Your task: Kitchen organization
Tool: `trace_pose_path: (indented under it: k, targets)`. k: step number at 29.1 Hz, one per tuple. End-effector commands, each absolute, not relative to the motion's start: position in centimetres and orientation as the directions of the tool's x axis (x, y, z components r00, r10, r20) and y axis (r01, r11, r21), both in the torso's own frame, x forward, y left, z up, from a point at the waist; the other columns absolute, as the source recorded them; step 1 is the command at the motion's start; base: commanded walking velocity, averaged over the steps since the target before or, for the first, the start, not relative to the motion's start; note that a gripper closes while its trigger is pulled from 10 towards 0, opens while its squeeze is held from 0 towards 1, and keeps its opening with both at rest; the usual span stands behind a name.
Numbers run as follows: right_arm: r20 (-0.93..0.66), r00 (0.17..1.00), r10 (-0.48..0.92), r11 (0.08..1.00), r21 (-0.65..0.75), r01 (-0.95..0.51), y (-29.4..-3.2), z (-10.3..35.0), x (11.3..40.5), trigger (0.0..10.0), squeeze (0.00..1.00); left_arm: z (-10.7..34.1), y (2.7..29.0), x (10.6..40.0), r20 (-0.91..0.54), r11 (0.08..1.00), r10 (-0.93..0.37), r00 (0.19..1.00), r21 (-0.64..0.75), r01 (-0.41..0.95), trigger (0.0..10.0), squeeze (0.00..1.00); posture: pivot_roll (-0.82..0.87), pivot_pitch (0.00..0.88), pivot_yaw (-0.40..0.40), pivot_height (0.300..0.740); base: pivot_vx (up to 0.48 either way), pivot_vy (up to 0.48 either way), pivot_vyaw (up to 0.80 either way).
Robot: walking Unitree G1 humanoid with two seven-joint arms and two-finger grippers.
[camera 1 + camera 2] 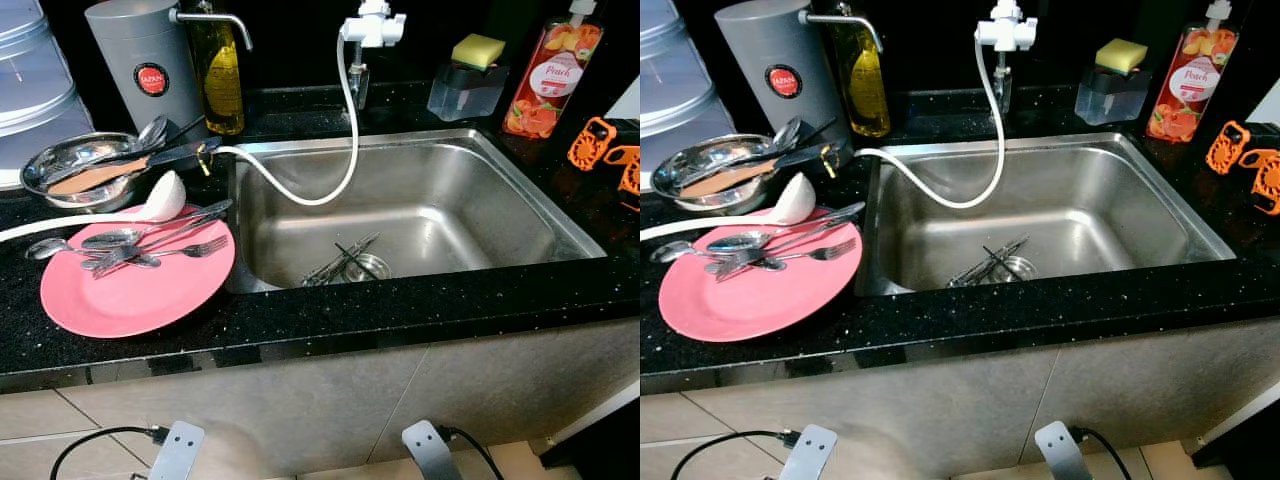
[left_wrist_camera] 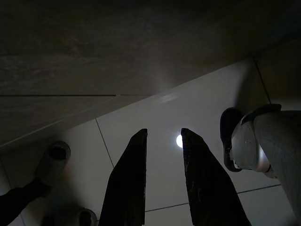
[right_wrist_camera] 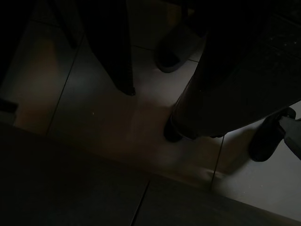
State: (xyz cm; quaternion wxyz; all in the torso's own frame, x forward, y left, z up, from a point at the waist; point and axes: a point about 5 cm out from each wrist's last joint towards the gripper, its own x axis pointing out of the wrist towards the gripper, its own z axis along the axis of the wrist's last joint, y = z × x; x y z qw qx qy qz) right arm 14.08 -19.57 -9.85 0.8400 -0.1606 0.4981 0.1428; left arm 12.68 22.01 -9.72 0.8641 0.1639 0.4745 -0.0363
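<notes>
Nothing started yet — both my arms hang idle below the black speckled tabletop [image 1: 400,305]. Left pincer [image 2: 162,141] released over floor tiles; right pincer, can't tell. Loose steel cutlery [image 1: 150,245] lies piled on the round pink plate [image 1: 130,300] left of the steel sink [image 1: 450,200] — next I'd raise an arm there.

A black speckled counter [image 1: 400,310] runs across the view, with a steel sink [image 1: 520,215] set in it at about 1 o'clock. Below, at 6 o'clock, the cabinet front [image 1: 330,400] is grey-beige. The floor [image 2: 188,108] has pale glossy tiles reflecting one lamp.
</notes>
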Motion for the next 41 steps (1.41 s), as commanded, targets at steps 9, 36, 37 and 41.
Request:
trace_pose_path:
  k: [9,36,37,41]
  targets:
    - [-0.893,0.445,0.066,0.898,-0.141,-0.418,-20.1,-9.9,13.9,10.0,0.0,-10.0,21.7,12.1,-0.847,0.945,0.097,0.522,0.243,0.219,10.0,0.0,0.17,0.0,-0.021,0.74,0.0,0.0,0.0]
    - [-0.894,0.443,0.068,0.895,-0.142,-0.423,-20.0,-9.9,13.8,10.0,0.0,-10.1,21.8,11.7,-0.85,0.948,0.104,0.516,0.242,0.207,10.0,0.0,0.18,0.0,-0.028,0.74,0.0,0.0,0.0]
    - [-0.894,0.443,0.068,0.895,-0.142,-0.423,-20.0,-9.9,13.8,10.0,0.0,-10.1,21.8,11.7,-0.85,0.948,0.104,0.516,0.242,0.207,10.0,0.0,0.18,0.0,-0.028,0.74,0.0,0.0,0.0]
    - [-0.89,0.453,0.06,0.914,-0.133,-0.384,-20.0,-9.9,13.9,10.0,0.0,-10.2,21.9,11.2,-0.855,0.95,0.11,0.507,0.241,0.2,10.0,0.0,0.18,0.0,-0.028,0.74,0.0,0.0,0.0]
